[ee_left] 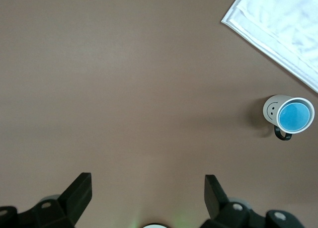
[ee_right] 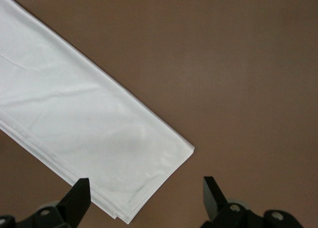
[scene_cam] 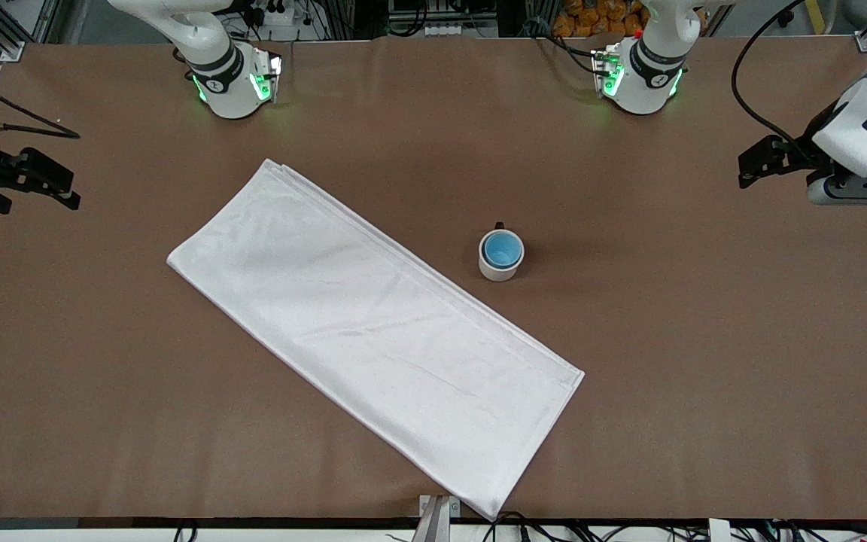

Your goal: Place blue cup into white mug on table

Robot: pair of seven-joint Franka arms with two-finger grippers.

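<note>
A: Jaws first. We note the left gripper (ee_left: pixel 148 193) spread wide with nothing between its fingers (ee_left: pixel 79 190), only bare brown table (ee_left: pixel 124 89) beneath. The right gripper (ee_right: pixel 146 195) is likewise spread wide and empty-handed.

B: Agreed. In the front view we place the left gripper (scene_cam: pixel 755 167) up over the table edge at the left arm's end, and the right gripper (scene_cam: pixel 46 183) over the edge at the right arm's end. Both arms wait, well apart from the cup.

A: Task items. We log the blue cup (scene_cam: pixel 502 249) sitting upright inside the white mug (scene_cam: pixel 500 268), its rim just within the mug's rim. The mug stands upright on the table near its middle, toward the left arm's end from the cloth.

B: Left wrist view confirms: blue cup (ee_left: pixel 293 115) nested in the white mug (ee_left: pixel 274 108), black handle on one side, a small smiling-face mark on the mug's wall.

A: The white folded cloth (scene_cam: pixel 373 331) lies diagonally across the table, one long edge near the mug, not touching it.

B: Right wrist view shows one corner of that cloth (ee_right: pixel 84 123) under the right gripper.
</note>
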